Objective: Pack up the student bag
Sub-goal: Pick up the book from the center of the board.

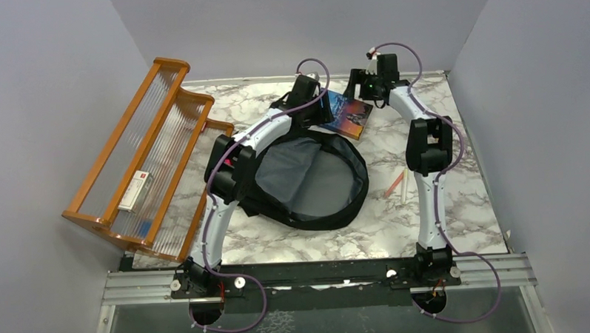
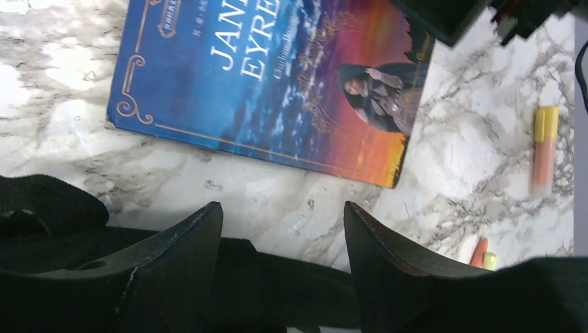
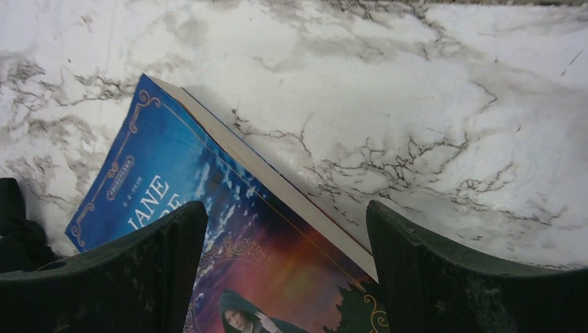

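The student bag (image 1: 307,182), black with a grey lining, lies open in the middle of the marble table. A blue and orange book (image 1: 347,114) titled Jane Eyre lies flat just beyond its far rim. My left gripper (image 1: 316,120) hovers over that rim, between bag and book. In the left wrist view the left gripper (image 2: 281,215) is open, with black bag fabric (image 2: 291,284) below it and the book (image 2: 277,76) ahead. My right gripper (image 1: 360,94) hangs over the book's far side. It is open (image 3: 286,211), the book (image 3: 180,180) and its page edge beneath it.
An orange wooden rack (image 1: 145,153) stands at the left and holds a small white box (image 1: 135,190). Three pens (image 1: 398,185) lie right of the bag. The left wrist view shows an orange and yellow highlighter (image 2: 544,149) and the tips of two more. Grey walls enclose the table.
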Tool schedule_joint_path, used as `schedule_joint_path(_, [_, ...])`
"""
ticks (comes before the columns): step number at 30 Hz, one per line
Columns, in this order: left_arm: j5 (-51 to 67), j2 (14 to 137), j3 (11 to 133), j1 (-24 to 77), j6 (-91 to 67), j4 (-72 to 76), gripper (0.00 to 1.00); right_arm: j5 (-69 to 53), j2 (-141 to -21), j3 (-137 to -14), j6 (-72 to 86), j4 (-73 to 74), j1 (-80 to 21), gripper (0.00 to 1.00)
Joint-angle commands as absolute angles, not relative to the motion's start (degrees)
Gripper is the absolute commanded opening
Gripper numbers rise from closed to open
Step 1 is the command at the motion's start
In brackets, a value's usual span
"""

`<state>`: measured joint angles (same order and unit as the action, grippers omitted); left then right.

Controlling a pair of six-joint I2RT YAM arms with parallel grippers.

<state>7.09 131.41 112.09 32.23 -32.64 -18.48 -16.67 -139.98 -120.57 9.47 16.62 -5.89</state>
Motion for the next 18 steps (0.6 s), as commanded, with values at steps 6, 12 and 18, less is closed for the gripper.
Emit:
schedule_joint_path(6, [7.6, 138.0, 117.9, 30.7, -36.0, -18.6, 0.67, -21.7, -145.2, -125.1, 6.3, 23.4, -5.6, 0.90])
schedule_joint_path(12, [8.0, 141.9, 120.0, 30.6, -34.0, -20.1, 0.67, -24.7, -144.8, -124.2, 5.8, 26.9, -5.6, 0.89])
schedule_joint_path(18, [8.6, 145.6, 124.0, 30.4, -33.3, -20.3, 0.67, -22.8, -140.9, -117.5, 9.2, 29.0, -5.6, 0.81])
